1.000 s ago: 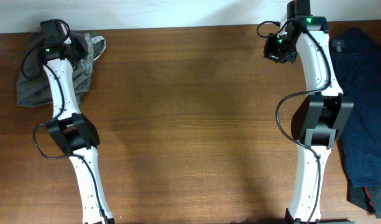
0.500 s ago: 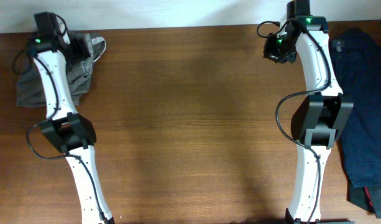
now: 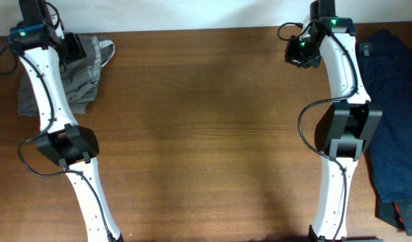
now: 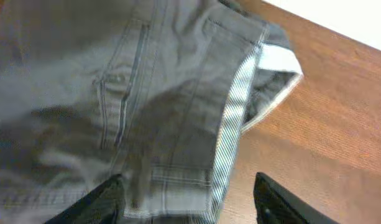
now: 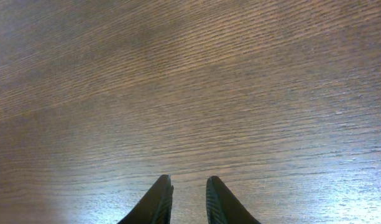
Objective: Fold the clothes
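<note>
Your olive-grey shorts (image 4: pixel 159 106) crumpled at far-left table (image 3: pixel 206 134) corner, pale waistband showing, L gripper (image 4: pixel 187 202) spread wide above them, empty, R gripper (image 5: pixel 185 199) nearly pinched, gripping nothing, navy garments (image 3: pixel 394 114) far right, prob. unfolded.

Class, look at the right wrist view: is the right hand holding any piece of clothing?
No. The right hand hangs over bare wooden table, with nothing between its two narrowly parted fingers.
</note>
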